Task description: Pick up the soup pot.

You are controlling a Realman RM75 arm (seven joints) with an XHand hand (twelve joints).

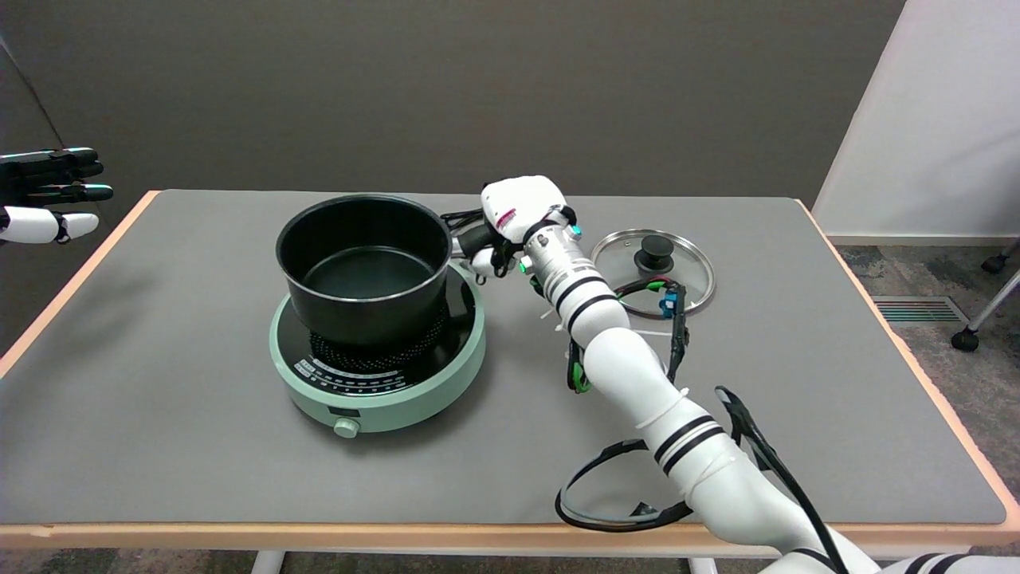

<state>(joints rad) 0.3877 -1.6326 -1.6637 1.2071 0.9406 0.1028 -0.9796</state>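
Observation:
The black soup pot (364, 267) is uncovered and has nothing in it. It sits over the mint-green induction cooker (382, 387) at the table's middle left; I cannot tell whether its base touches the cooker's top. Its black handle (468, 237) sticks out to the right. My right hand (516, 217) is at that handle with its fingers curled around it, so most of the handle is hidden. The white right arm reaches in from the lower right.
A glass lid (653, 259) with a black knob lies on the grey table (159, 414) just right of my wrist, partly behind the arm's cables. The idle left hand (48, 195) hangs in the air at the far left.

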